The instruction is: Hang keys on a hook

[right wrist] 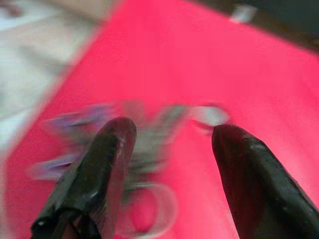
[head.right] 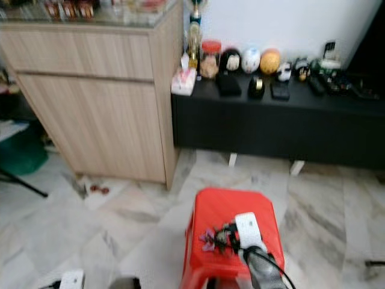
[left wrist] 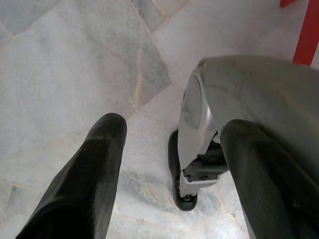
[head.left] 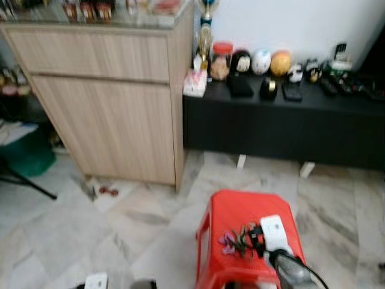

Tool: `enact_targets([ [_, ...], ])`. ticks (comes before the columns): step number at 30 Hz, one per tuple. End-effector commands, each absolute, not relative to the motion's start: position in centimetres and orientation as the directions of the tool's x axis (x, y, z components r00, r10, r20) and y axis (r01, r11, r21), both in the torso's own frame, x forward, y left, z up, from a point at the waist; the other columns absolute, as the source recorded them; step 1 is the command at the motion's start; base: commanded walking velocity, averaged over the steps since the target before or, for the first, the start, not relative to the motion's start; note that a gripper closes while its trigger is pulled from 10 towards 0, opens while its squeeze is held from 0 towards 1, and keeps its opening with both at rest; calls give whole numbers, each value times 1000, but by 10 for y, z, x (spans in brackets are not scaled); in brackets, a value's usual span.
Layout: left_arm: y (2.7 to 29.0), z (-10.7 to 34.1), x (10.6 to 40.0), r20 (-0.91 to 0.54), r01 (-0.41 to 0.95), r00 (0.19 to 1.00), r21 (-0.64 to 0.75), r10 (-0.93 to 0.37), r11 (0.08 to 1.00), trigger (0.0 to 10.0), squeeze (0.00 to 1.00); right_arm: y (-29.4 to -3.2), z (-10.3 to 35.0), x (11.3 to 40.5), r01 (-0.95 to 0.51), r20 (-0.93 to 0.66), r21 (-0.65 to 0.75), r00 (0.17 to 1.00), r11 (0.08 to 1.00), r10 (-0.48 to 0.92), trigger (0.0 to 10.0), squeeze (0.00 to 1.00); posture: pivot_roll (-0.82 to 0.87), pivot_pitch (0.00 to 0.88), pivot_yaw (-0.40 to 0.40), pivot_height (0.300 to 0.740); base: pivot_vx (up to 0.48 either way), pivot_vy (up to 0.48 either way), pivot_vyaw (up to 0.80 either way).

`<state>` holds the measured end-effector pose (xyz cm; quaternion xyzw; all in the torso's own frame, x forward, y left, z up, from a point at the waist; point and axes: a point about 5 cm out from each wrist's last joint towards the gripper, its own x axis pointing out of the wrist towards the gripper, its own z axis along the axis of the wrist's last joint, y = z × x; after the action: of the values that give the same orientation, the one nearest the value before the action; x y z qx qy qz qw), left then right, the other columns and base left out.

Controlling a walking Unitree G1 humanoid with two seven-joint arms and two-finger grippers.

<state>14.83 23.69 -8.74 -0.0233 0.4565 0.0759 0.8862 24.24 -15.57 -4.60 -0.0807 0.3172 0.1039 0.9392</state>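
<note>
Right gripper [right wrist: 169, 144]: nearest the head camera, poised over the red stool [head.left: 228, 211]; jaws stand wide apart, holding nothing, fingers [right wrist: 99, 169] straddling the blurred bunch.
Keys [head.left: 237, 241]: lie on the stool top, a purple and green tangle with a ring, just beside the gripper's white wrist block.
Left gripper [left wrist: 164, 149]: hangs idle over the marble floor [left wrist: 75, 59], jaws parted, empty.
Step in hand: the pick-up, judged from the open jaws set around the keys.
Hook: none can be made out; wooden cabinet [head.left: 108, 102] and black low shelf [head.left: 283, 126] stand ahead.
Next move calls for: lowering, closing on the ring or bunch, lifting clear, then finding the hook.
</note>
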Motion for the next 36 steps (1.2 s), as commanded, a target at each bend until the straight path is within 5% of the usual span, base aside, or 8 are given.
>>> enact_targets([
  [1, 231, -92, 141, -832, -146, 547, 10, 89, 989, 10000, 0, -160, -48, 241, -263, -640, -99, 755, 960, 141, 10000, 0, 40, 0, -49, 617, 0, 0, 0],
  [8, 231, -92, 141, -832, -147, 547, 8, 87, 989, 10000, 0, -159, -52, 237, -340, -685, -88, 703, 936, 191, 10000, 0, 44, 1, -50, 617, 0, 0, 0],
  [36, 235, -94, 132, -840, -127, 536, 21, 87, 992, 10000, 0, -166, -56, 234, -278, -739, -57, 657, 959, 147, 10000, 0, 69, 44, -38, 617, 0, 0, 0],
])
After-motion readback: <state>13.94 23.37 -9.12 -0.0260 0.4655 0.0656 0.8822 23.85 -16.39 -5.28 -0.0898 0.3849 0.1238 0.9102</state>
